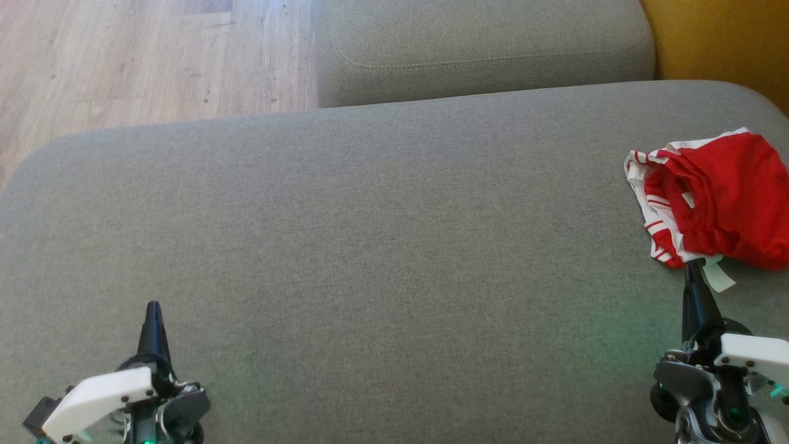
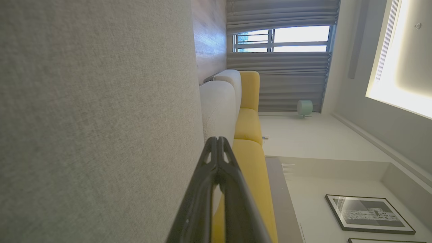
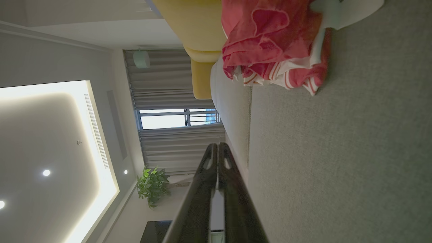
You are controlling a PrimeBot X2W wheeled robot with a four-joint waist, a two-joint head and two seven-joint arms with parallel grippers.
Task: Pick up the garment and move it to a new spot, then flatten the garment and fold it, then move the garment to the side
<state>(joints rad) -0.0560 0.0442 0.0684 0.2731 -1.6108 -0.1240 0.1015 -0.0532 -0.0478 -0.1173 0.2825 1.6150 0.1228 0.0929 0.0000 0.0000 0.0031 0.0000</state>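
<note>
Our left gripper (image 1: 153, 306) and right gripper (image 1: 691, 266) were both pressed together, empty; the garment (image 1: 721, 197) lay just ahead of the right.

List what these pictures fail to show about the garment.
- Head view: the garment runs past the right edge, so its full extent is cut off.
- Right wrist view: the top edge cuts it off.
- Its type and shape: hidden by its own crumpled folds.
- Its white label: print too small to read in the head view.
</note>
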